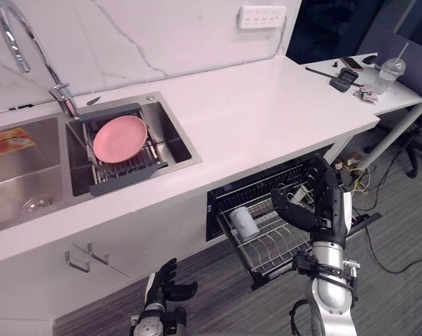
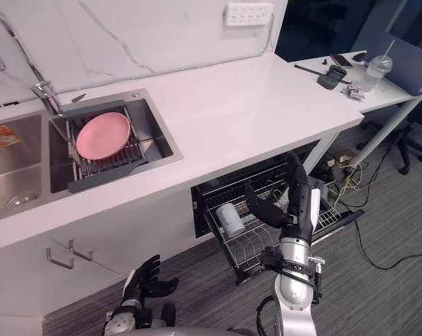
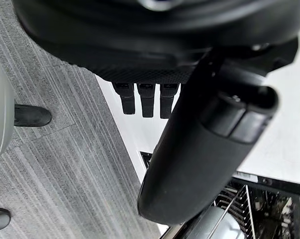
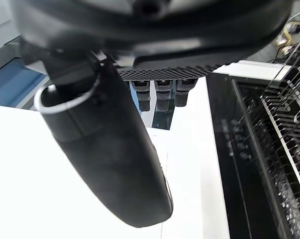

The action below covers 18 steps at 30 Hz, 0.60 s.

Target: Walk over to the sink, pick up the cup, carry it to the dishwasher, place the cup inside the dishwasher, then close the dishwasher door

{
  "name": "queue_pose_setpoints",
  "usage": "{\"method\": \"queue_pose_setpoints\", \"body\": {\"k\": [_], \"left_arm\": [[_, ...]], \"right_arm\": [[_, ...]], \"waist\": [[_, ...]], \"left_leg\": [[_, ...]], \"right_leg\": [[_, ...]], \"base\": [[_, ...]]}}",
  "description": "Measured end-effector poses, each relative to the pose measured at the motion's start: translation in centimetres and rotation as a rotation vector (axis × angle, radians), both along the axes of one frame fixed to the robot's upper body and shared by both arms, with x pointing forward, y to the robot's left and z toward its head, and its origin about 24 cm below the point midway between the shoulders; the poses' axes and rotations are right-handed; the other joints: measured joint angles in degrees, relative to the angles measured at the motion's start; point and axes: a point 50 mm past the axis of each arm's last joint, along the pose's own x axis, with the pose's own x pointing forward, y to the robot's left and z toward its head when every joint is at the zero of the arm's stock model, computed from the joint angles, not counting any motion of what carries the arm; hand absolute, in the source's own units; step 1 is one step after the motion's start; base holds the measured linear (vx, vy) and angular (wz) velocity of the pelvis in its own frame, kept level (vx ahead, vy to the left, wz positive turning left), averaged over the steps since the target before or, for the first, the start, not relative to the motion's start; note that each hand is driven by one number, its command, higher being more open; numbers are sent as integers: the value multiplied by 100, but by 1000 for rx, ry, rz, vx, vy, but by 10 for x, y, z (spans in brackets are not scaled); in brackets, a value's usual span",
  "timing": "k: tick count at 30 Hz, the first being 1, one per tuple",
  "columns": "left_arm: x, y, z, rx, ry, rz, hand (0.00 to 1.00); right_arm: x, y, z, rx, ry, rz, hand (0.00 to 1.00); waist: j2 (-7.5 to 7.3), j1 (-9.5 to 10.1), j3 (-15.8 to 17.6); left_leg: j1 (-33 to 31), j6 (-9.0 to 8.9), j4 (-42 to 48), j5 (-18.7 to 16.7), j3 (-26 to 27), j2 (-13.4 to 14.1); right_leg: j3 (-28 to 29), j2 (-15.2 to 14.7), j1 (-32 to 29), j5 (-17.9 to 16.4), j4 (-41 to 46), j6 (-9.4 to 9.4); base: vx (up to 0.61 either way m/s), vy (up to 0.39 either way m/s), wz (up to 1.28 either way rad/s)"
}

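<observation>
left eye view: the white cup (image 1: 244, 222) lies on its side in the pulled-out dishwasher rack (image 1: 280, 246). the right hand (image 1: 321, 204) hovers just beside it, fingers spread, holding nothing. the left hand (image 1: 166, 283) hangs low, relaxed. best to push the rack in squarely with flat fingers.

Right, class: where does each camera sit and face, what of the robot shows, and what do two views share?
Left eye view: on the head, facing down at counter and the cup in the dishwasher; left hand and right hand show.
Right eye view: beside it, same scene and hands.
Left wrist view: on that wrist, along the left hand to the floor.
Right wrist view: on that wrist, along the right hand to the counter.
Shared: both eye views show the cup.
</observation>
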Motion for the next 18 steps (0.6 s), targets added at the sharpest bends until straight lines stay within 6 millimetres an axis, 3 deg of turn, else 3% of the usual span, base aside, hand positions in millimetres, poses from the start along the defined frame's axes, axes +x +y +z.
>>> {"method": "queue_pose_setpoints", "body": {"k": [2,5,6,7,11,14,17,18], "left_arm": [[3,-3,1,-8,-8,5,90],[6,-8,0,-13,-7,-8,90],[7,-9,0,-15,-8,-10,90],[6,-9,0,-14,-5,-11,90],[5,0,-1,37,4,-30,90],[2,11,-2,76,17,-29,90],[-1,19,-5,95,42,-20,90],[-1,22,-6,105,47,-21,90]], "right_arm": [[2,1,5,-14,-22,15,90],[9,-3,12,-36,-60,-1,90],[14,-4,17,-55,-83,2,90],[16,-4,19,-71,-89,7,90],[30,2,20,-98,-100,23,90],[31,0,10,-95,-60,16,90],[32,-5,-2,-116,4,-9,90],[32,-7,-6,-123,25,-25,90]], "waist": [[75,2,46],[139,-36,101],[282,-32,109],[314,-31,108],[319,58,114],[239,55,169],[189,9,216],[147,-15,257]], "left_leg": [[-350,101,207,-161,-15,2],[-669,182,600,-217,1565,527],[-786,201,816,-223,2027,731],[-800,153,814,-163,2105,741],[-740,363,326,120,1909,252],[-708,456,239,117,1862,1],[-602,523,230,-13,1735,-114],[-522,573,234,-71,1672,-156]], "right_leg": [[-444,-30,8,3,-5,-3],[-1329,-152,219,14,-130,15],[-1588,-150,292,-6,-124,44],[-1675,-144,320,-35,-121,86],[-1769,-440,358,-63,-128,98],[-1784,-635,367,-56,-24,110],[-1692,-914,129,-70,880,78],[-1502,-1105,-131,-65,1639,21]], "base": [[-80,-7,109],[-48,27,146],[-24,112,128],[-5,76,101],[39,148,54],[51,131,23],[62,134,21],[99,132,31]]}}
